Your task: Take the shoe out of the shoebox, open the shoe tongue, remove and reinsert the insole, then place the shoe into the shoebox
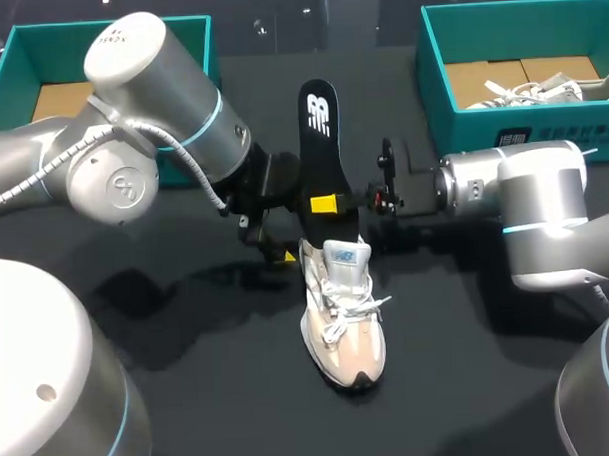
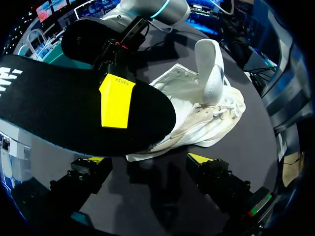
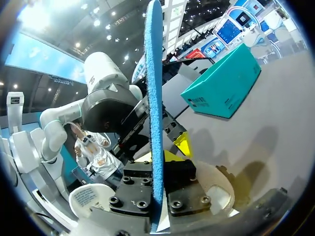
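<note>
Pale pink and white lace-up shoe (image 1: 343, 322) lies flat on the black counter (image 1: 170, 393), toe toward the near edge, with its white tongue (image 1: 346, 255) standing up. My right hand (image 1: 327, 203) pinches a long black foam insole (image 1: 318, 137) from both sides. The insole is up off the counter, over the shoe's heel end. My left hand (image 2: 147, 158) sits just beside the heel, fingers wide, holding nothing. Far back stand the left teal cardboard shoebox (image 1: 8, 58) and the right teal cardboard shoebox (image 1: 434, 73), both well apart from the shoe.
</note>
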